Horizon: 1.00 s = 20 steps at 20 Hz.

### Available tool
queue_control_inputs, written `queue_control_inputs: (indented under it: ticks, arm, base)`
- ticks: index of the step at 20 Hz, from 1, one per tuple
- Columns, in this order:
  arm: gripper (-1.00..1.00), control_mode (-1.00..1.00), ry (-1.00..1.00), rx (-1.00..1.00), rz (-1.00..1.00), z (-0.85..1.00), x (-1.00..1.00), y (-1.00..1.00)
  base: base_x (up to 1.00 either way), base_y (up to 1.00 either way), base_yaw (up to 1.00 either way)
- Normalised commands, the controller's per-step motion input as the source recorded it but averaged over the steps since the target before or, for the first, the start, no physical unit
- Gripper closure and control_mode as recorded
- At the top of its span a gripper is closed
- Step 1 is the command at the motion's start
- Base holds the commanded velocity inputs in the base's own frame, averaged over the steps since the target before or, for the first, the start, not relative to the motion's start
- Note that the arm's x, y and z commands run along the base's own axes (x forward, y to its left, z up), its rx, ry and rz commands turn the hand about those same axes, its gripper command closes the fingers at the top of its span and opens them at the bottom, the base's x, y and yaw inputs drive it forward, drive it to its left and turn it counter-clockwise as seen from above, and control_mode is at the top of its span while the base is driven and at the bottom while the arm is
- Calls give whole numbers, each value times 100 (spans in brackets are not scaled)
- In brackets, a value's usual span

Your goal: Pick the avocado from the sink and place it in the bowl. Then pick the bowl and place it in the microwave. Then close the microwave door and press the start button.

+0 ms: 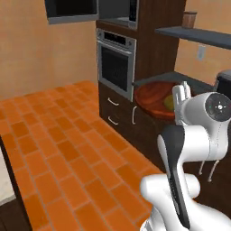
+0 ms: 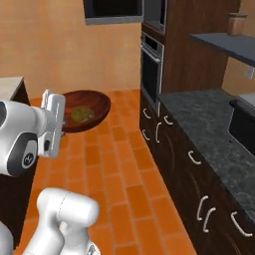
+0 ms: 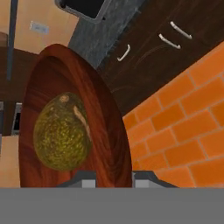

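While the gripper [image 3: 111,177] pinches the bowl [image 2: 89,107] by its rim, avocado [image 2: 81,115] inside, open orange floor [image 2: 119,189] lies beneath.

Orange brick-pattern floor [image 1: 67,149] with grey grout, running up to plain tan walls [image 1: 49,58]. Dark wood tall unit [image 2: 191,55] holding a steel built-in oven [image 1: 116,61] with glass window, drawers with pale curved handles [image 1: 113,102] below; alongside, dark lower cabinets [image 2: 199,184] under a speckled grey stone countertop [image 2: 209,119]. Grey wall shelf [image 1: 194,34] above carrying a small brown pot [image 1: 189,19], white wall socket [image 1: 201,53] beneath; even, flat light, soft shadows.
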Motion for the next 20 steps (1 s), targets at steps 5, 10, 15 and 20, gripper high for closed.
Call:
queue_control_inputs:
  ticks: [5, 10, 15, 20]
  arm:
    - [100, 100, 0, 0, 0, 0, 0, 0]
    - [100, 100, 0, 0, 0, 0, 0, 0]
    - [100, 100, 0, 0, 0, 0, 0, 0]
    - [100, 100, 0, 0, 0, 0, 0, 0]
  base:
    - [100, -12, 31]
    - [100, 11, 0]
    - [100, 2, -43]
    - [100, 42, -57]
